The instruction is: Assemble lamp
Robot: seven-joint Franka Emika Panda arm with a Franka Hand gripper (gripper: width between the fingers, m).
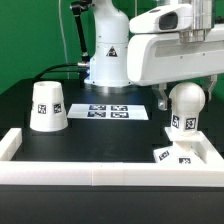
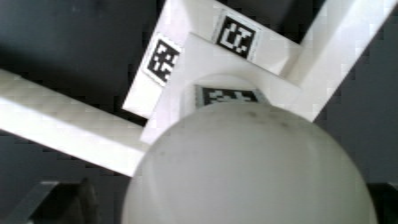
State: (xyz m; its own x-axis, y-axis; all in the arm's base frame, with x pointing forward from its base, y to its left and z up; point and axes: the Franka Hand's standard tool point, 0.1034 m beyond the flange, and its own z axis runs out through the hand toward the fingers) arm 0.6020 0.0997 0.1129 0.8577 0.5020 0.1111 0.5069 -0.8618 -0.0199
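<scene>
The lamp's rounded white bulb [image 1: 186, 103] stands upright on the low tagged base [image 1: 172, 154], in the corner of the white frame at the exterior view's right. My gripper [image 1: 185, 95] hangs open over the bulb, one dark finger on each side of it and no grip showing. In the wrist view the bulb [image 2: 231, 165] fills the near part of the picture. The base's tagged faces [image 2: 228, 96] lie beyond it, and a dark finger [image 2: 63, 200] shows on each side of it. The tapered shade [image 1: 47, 105] stands mouth down at the exterior view's left, apart from the arm.
The marker board [image 1: 117, 111] lies flat at the table's middle in front of the arm's pedestal [image 1: 108, 60]. A raised white frame [image 1: 90, 168] runs along the front and side edges, and its walls [image 2: 54, 110] meet close by the base.
</scene>
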